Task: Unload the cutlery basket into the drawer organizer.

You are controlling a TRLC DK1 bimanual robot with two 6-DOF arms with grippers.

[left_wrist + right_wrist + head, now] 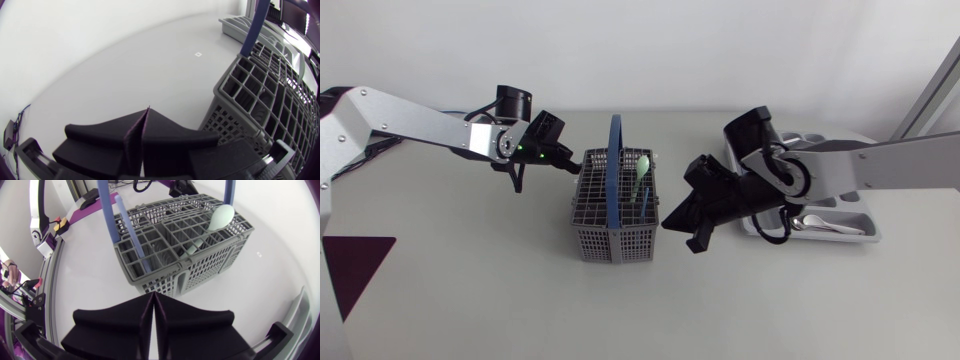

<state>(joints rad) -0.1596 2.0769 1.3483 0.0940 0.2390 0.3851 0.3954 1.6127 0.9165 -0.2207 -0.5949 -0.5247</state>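
Right gripper (152, 301): its two wedge fingers are pressed flat together, and nothing is held between them. Ahead of the fingertips, with a strip of bare table (280, 280) between, stands one grey mesh cutlery basket (200, 265).

Left gripper (147, 114): its two fingers also meet along one seam and hold nothing. The basket stands just beside and ahead of it, apart from the fingers.

Basket contents, counted:
- One pale green spoon (219, 219), bowl up and leaning on the rim.
- One blue utensil (131, 235), standing handle up; its working end is hidden in the mesh.

From above, both items sit on the right arm's side of the single blue carrying handle (613, 165), which arches upright over the middle of the basket.

One grey drawer organizer (865, 232) lies on the table at the right, partly covered by the right arm. Pale cutlery (825, 223) lies in its near compartment; the number of pieces cannot be told.

Two arms are in view: the left one ends near the basket's far left corner, the right one at its right side.
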